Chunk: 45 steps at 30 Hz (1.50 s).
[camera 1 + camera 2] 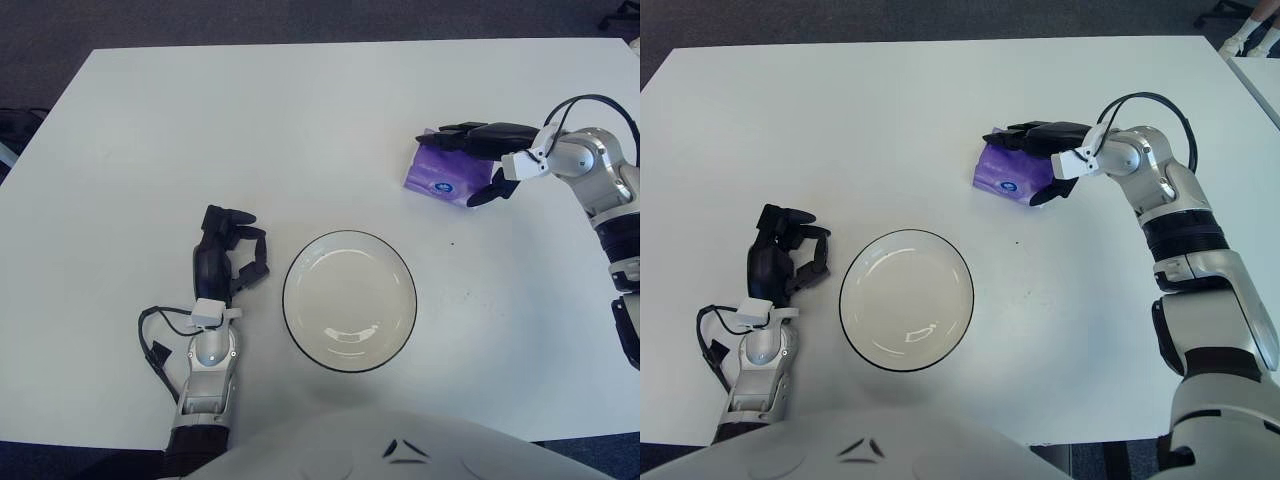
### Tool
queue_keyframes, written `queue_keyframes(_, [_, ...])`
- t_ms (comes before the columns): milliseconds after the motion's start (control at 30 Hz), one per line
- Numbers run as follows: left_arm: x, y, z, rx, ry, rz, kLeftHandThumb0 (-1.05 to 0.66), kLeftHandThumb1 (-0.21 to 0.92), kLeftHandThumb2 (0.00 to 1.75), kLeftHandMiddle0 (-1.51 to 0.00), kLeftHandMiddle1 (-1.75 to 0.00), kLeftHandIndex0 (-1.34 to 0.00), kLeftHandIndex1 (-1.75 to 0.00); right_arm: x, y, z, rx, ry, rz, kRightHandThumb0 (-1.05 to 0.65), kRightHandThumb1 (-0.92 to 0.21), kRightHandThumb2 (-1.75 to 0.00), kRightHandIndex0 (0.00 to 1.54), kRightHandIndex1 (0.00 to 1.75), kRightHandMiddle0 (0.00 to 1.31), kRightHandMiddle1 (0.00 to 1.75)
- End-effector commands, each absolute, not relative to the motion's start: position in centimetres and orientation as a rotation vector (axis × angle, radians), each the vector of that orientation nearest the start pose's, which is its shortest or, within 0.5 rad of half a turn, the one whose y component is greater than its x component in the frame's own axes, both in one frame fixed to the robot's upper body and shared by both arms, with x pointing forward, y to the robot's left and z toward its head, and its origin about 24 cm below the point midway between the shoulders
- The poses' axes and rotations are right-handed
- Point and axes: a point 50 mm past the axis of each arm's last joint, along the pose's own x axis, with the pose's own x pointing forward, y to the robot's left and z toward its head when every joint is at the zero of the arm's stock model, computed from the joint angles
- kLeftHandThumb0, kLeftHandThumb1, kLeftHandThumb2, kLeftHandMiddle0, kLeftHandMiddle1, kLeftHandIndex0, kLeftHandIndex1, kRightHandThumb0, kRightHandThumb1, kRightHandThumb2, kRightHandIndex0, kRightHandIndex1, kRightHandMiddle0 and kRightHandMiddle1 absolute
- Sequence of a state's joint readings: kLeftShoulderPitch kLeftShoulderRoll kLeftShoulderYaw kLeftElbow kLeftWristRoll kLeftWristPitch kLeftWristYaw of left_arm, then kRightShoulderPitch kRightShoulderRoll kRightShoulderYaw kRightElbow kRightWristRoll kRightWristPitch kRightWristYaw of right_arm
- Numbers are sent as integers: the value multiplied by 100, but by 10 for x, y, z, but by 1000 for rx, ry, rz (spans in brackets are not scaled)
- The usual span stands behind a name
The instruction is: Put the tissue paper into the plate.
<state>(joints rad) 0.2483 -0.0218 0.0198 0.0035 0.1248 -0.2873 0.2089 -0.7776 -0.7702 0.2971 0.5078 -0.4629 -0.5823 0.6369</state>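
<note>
Right robot hand is open around the purple tissue paper pack, long fingers over the top, thumb at its near side; pack sits tilted on the desk, up-right of the plate, well apart. Left robot hand idle left of plate, fingers curled, holding nothing

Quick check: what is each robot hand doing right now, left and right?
Left robot hand: curled, holding nothing, left of the plate.
Right robot hand: open around the purple tissue pack.
</note>
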Motion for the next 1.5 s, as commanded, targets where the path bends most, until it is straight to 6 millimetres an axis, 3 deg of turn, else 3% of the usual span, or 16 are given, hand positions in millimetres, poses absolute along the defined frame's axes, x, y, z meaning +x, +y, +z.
queue_keyframes(0, [173, 171, -22, 121, 145, 255, -1, 47, 105, -63, -144, -33, -175, 347, -198, 189, -1521, -317, 764, -101, -49, -64, 0, 0, 0, 0])
queue_keyframes(500, [174, 172, -22, 118, 148, 256, -1, 46, 105, -65, -141, -34, -175, 352, -200, 194, -1532, -364, 683, -105, -74, -43, 0, 0, 0, 0])
queue_keyframes(767, [175, 171, -22, 116, 149, 256, -1, 46, 105, -66, -140, -34, -175, 354, -197, 186, -1483, -330, 698, -105, -73, -39, 0, 0, 0, 0])
queue_keyframes(1100, [175, 171, -21, 117, 146, 259, -1, 48, 103, -65, -140, -33, -175, 354, -192, 163, -1436, -281, 766, -104, -67, -37, 0, 0, 0, 0])
queue_keyframes(1267, [174, 171, -21, 121, 148, 261, -1, 47, 104, -64, -142, -33, -175, 357, -199, 120, -1426, -192, 763, -102, -62, -42, 0, 0, 0, 0])
queue_keyframes(1467, [174, 171, -21, 125, 151, 266, -1, 47, 104, -64, -143, -33, -175, 363, -196, 120, -1414, -215, 763, -101, -60, -45, 0, 0, 0, 0])
